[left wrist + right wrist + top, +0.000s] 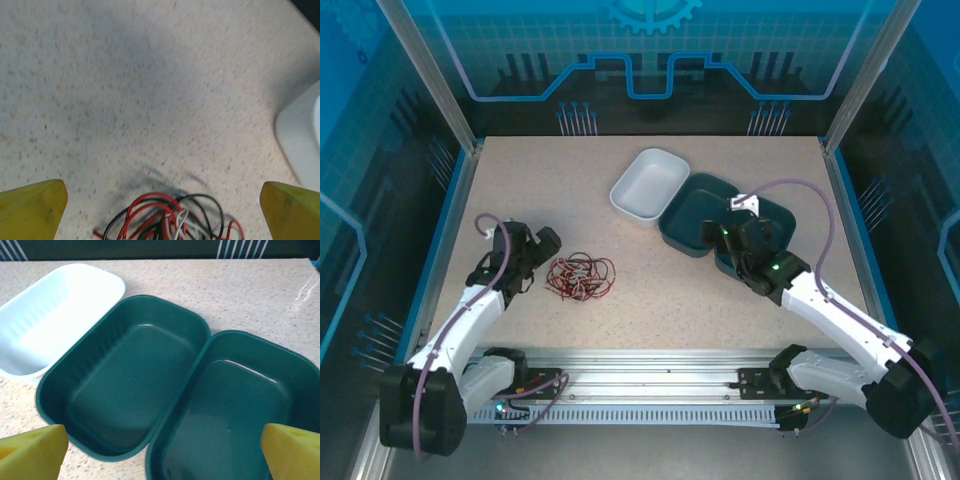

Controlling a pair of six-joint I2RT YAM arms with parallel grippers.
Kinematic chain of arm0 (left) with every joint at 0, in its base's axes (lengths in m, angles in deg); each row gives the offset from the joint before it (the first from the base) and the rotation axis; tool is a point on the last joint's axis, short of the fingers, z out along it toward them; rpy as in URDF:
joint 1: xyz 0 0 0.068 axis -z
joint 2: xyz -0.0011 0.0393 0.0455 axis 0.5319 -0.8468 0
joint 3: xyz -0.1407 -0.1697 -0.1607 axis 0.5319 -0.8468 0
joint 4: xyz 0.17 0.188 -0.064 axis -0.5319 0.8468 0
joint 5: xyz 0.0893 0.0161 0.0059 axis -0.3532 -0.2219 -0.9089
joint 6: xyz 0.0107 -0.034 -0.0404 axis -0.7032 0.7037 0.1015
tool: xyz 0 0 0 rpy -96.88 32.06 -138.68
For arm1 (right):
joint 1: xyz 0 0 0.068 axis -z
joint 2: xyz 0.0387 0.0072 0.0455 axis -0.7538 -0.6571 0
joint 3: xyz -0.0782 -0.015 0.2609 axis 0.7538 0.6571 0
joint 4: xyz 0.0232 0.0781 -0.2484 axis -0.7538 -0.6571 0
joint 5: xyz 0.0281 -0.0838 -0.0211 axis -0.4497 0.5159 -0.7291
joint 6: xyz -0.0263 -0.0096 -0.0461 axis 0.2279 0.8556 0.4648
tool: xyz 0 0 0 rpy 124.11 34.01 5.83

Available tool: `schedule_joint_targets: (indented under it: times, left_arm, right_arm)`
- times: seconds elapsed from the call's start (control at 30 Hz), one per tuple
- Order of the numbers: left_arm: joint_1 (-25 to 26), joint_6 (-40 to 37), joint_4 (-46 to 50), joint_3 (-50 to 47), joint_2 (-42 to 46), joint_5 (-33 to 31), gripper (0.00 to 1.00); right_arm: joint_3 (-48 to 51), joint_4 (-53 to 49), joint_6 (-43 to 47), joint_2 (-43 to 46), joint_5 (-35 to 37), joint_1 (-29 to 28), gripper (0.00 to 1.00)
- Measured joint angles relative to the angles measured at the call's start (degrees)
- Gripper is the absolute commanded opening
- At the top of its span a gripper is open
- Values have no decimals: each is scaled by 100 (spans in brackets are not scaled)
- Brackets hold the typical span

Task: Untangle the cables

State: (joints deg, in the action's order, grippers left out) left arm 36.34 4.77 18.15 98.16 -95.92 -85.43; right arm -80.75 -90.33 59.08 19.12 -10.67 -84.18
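Observation:
The cables (580,276) lie in one loose tangle of red, black and white wires on the speckled table, left of centre. In the left wrist view the cables (170,217) show at the bottom edge, between the two yellow fingers. My left gripper (540,248) (162,195) hovers just left of the tangle, open, with nothing held. Over the dark green trays at the right, my right gripper (735,235) (163,445) also stands open and empty.
A white tray (648,183) (55,315) sits at the back centre, its corner (300,140) in the left wrist view. Two dark green trays, one (695,195) (45,390) beside the other (782,212) (260,337), lie to its right. All three are empty. Blue walls enclose the table.

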Motion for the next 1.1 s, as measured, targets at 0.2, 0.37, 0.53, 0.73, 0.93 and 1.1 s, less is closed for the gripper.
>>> schedule_joint_targets:
  times: [0.2, 0.37, 0.53, 0.73, 0.93, 1.1]
  left_arm:
    - [319, 79, -63, -11, -754, 400, 90]
    - [970, 323, -212, -11, -1283, 710, 72]
    - [1460, 599, -911, -11, -1751, 1071, 64]
    - [2087, 614, -1657, 529, -2562, 1572, 62]
    - [2415, 487, -2068, 1067, -2750, 1801, 61]
    - [2420, 299, -1368, 1121, -2146, 1196, 63]
  right_arm:
    - [-861, -551, -138, -717, 72, -533, 100]
    - [-1353, -822, -282, -1154, -87, -782, 98]
    - [-1429, -999, -522, -1379, -588, -857, 88]
    - [-1394, -1003, -763, -1438, -1298, -859, 80]
    - [-1207, -898, -1016, -1707, -2024, -866, 62]
    - [-960, -697, -1250, -1976, -2632, -1016, 53]
